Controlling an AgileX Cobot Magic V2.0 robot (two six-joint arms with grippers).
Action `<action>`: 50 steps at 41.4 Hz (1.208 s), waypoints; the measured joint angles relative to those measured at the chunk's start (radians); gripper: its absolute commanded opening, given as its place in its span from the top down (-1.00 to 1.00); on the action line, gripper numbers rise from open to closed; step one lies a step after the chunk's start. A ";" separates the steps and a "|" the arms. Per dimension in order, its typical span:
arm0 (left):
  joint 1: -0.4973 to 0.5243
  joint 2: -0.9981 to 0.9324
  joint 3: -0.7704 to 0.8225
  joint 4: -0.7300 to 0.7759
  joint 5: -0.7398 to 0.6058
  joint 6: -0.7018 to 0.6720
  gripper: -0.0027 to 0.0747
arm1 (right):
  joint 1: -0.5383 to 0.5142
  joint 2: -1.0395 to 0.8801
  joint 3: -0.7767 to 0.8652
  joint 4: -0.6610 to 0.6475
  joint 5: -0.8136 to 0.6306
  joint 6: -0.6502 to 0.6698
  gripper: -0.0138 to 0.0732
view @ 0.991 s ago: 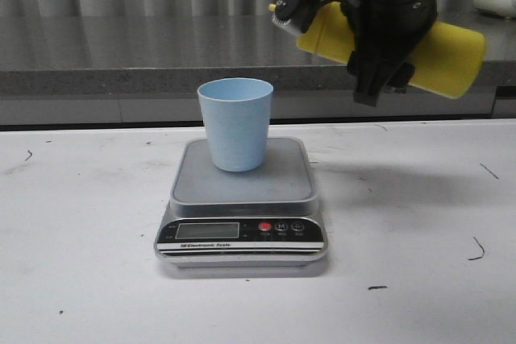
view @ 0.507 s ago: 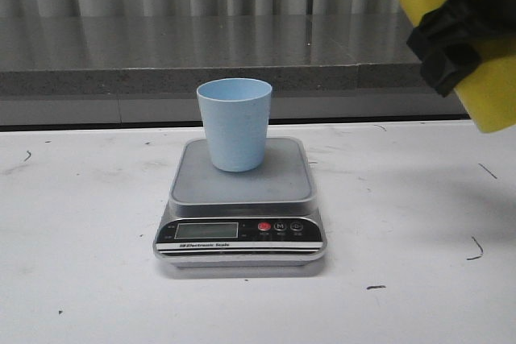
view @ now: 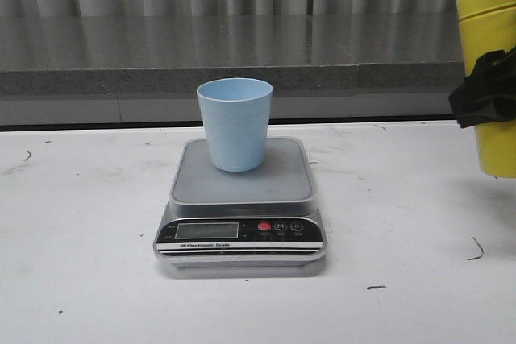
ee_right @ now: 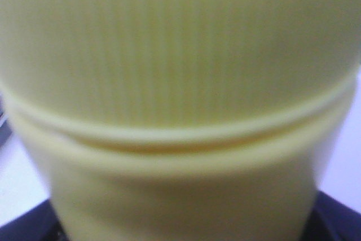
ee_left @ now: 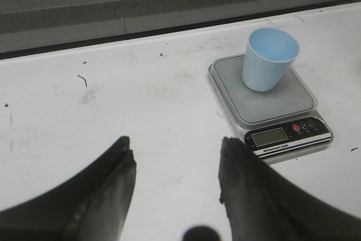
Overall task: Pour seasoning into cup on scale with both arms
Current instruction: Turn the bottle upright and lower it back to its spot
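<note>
While the seasoning (view: 488, 78) hangs upright at far right, clamped in the right gripper (view: 485, 101), the cup (view: 235, 122) sits on the scale (view: 240, 203), well to its left; left gripper (ee_left: 176, 173) spread, empty, further off

Squeeze bottle (view: 489, 46) cut by right edge in front view, nozzle tip out of frame at top. Right gripper (view: 486, 96) mostly outside frame, only black part across bottle visible. Right wrist view: bottle fills frame, blurred, fingers barely visible at corners. Scale (view: 240, 235) display digits, button labels too small to read. Left gripper (ee_left: 176, 167) finger bases cut by frame edge.
</note>
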 measured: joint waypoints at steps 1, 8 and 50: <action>0.000 0.000 0.000 0.000 0.000 0.000 0.04 | -0.014 0.010 0.002 0.000 -0.030 -0.002 -0.15; 0.000 0.000 0.000 0.000 0.000 0.000 0.04 | -0.067 0.114 0.002 0.026 -0.215 -0.053 -0.15; 0.000 0.000 0.000 0.000 0.000 0.000 0.04 | -0.074 0.530 -0.079 0.173 -0.750 -0.322 -0.60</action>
